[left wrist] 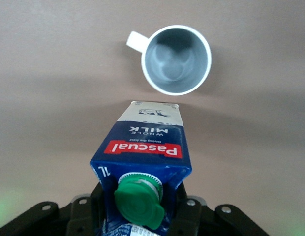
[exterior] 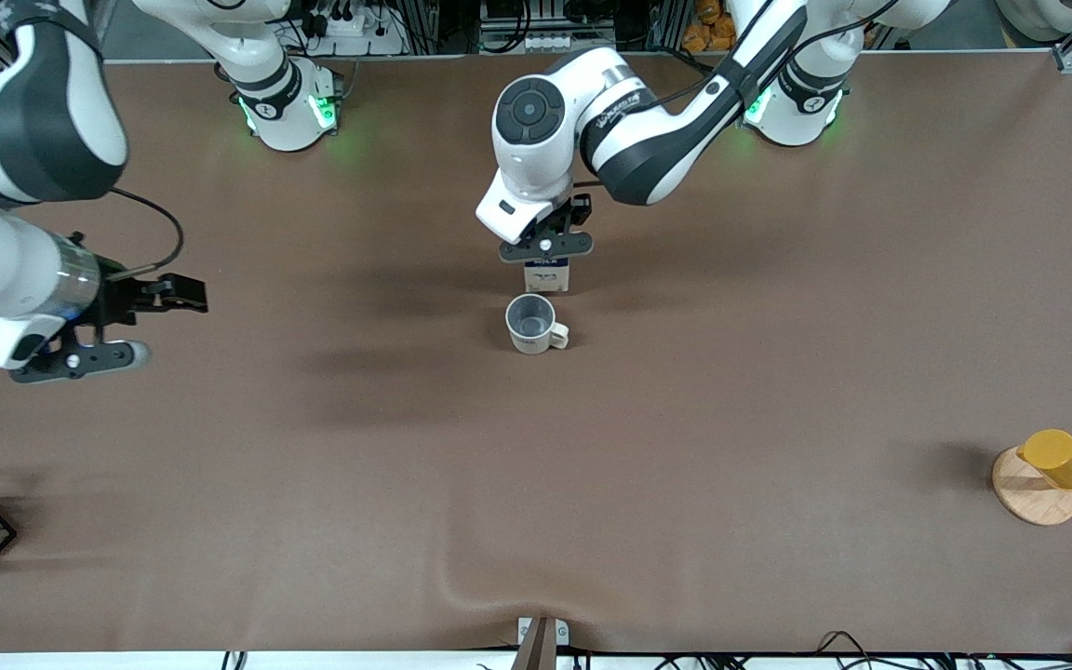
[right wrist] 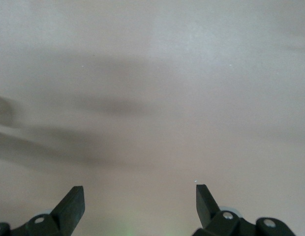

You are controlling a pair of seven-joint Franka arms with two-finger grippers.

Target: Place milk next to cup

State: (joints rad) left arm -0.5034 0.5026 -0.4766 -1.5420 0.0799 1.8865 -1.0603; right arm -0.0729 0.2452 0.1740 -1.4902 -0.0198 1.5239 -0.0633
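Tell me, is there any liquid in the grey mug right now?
No, the left wrist view looks straight into the mug and shows only its bare grey bottom.

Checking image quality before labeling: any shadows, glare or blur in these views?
Front view: soft arm shadows on the brown table, no glare, mug sharp. Left wrist view: milk carton held in the left tool is sharp, its green cap slightly soft. Right wrist view: washed-out, only blurry shadows past the open right tool.
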